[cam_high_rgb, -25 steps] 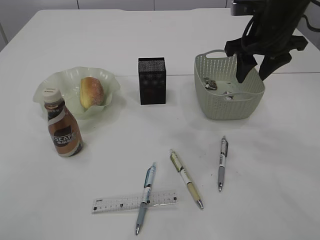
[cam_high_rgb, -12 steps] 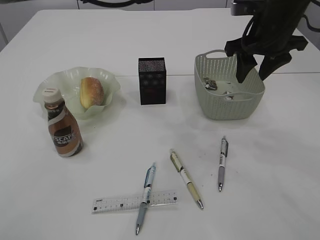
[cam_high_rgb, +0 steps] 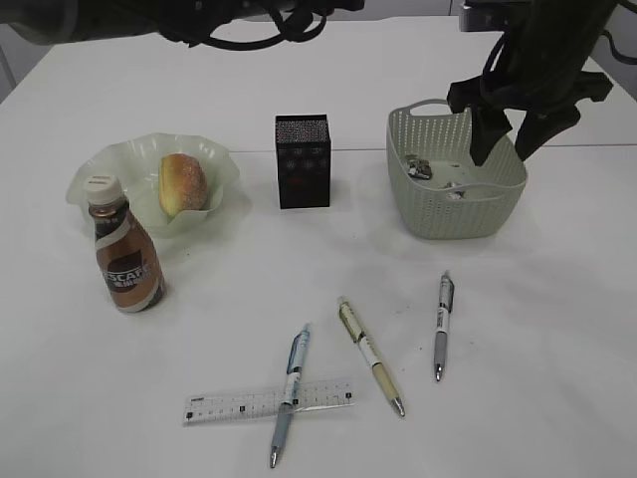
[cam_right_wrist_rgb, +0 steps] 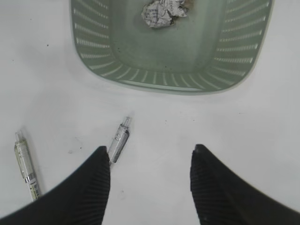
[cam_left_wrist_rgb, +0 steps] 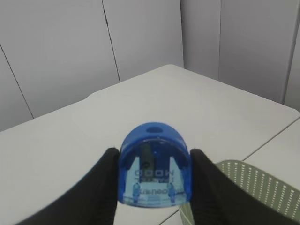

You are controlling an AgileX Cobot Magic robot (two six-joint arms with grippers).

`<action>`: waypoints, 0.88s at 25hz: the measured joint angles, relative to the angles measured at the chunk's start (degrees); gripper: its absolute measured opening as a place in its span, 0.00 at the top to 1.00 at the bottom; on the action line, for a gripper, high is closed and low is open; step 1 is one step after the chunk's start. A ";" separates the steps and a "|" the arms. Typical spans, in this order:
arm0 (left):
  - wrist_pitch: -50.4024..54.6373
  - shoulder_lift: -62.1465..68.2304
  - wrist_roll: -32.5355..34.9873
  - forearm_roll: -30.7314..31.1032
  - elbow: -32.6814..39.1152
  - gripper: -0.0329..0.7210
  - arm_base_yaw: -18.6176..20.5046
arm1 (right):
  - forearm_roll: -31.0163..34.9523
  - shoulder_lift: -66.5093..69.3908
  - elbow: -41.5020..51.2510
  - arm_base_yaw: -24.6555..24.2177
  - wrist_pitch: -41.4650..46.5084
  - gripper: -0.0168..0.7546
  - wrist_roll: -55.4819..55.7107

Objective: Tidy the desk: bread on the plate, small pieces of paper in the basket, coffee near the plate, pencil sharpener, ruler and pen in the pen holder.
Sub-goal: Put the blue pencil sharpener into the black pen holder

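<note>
My left gripper (cam_left_wrist_rgb: 153, 155) is shut on a blue pencil sharpener (cam_left_wrist_rgb: 154, 176), held high above the table; only its dark arm (cam_high_rgb: 149, 15) shows along the exterior view's top edge. My right gripper (cam_high_rgb: 503, 149) hangs open over the green basket (cam_high_rgb: 453, 214), which holds crumpled paper (cam_right_wrist_rgb: 163, 11). Bread (cam_high_rgb: 182, 183) lies on the pale green plate (cam_high_rgb: 100, 164), and the coffee bottle (cam_high_rgb: 125, 254) stands just in front. The black pen holder (cam_high_rgb: 303, 159) stands mid-table. Three pens (cam_high_rgb: 290, 393) (cam_high_rgb: 369, 355) (cam_high_rgb: 442, 325) and a clear ruler (cam_high_rgb: 239, 402) lie near the front.
The blue-grey pen lies across the ruler. In the right wrist view the open fingers (cam_right_wrist_rgb: 101, 176) frame bare table just in front of the basket (cam_right_wrist_rgb: 173, 79), with one pen (cam_right_wrist_rgb: 118, 141) near the left finger. A table seam runs behind the basket.
The left arm has come into the exterior view along the top edge from the left. The right arm and the objects on the table have not moved.
</note>
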 joint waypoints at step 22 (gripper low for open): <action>-8.79 3.31 0.00 -5.58 7.87 0.53 2.35 | 0.00 0.00 0.00 0.00 0.00 0.45 -0.09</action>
